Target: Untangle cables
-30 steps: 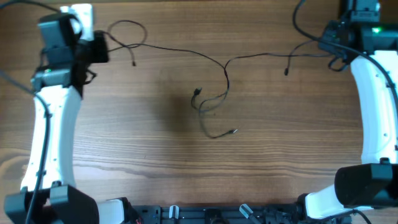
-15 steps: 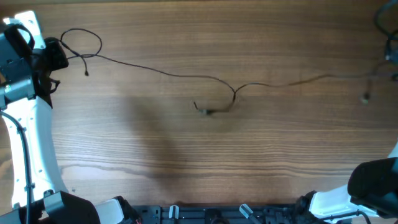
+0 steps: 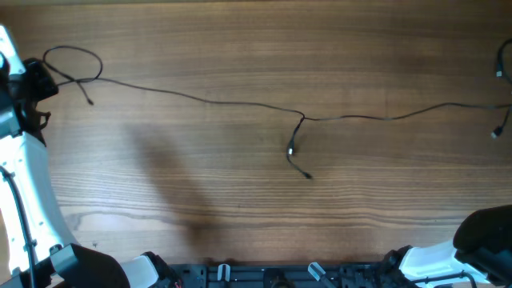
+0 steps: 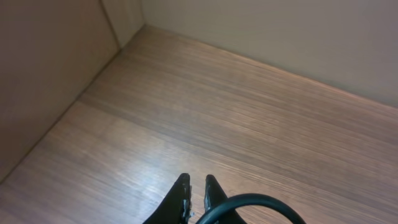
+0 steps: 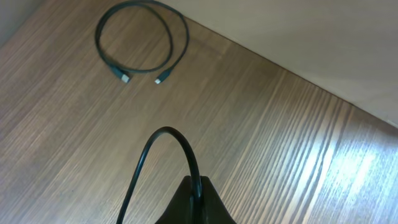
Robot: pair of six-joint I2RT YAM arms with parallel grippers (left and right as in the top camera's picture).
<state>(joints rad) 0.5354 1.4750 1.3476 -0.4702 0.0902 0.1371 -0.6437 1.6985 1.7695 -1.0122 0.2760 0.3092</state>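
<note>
Two thin black cables are stretched across the table from the far left to the right edge. At mid-table they meet in a small knot (image 3: 302, 119), and a short end (image 3: 298, 160) hangs towards the front. A loose loop (image 3: 74, 51) lies beside my left gripper (image 3: 36, 80), which grips one cable. In the left wrist view the fingers (image 4: 196, 185) are nearly together with the cable (image 4: 249, 200) curving out. My right gripper (image 5: 198, 186) is shut on the other cable (image 5: 168, 134); it is outside the overhead view. A plug end (image 3: 497, 134) dangles at the right edge.
A separate coiled black cable (image 5: 97, 38) with two plug ends lies on the wood ahead of the right gripper. My white left arm (image 3: 24, 184) runs along the left edge. The right arm's base (image 3: 480, 240) sits at the front right. A wall (image 4: 50, 74) borders the left side.
Both grippers have moved outward, left to the left and right off the overhead view. The cables went from loose loops to a nearly straight line, and the middle tangle shrank to a small knot.
</note>
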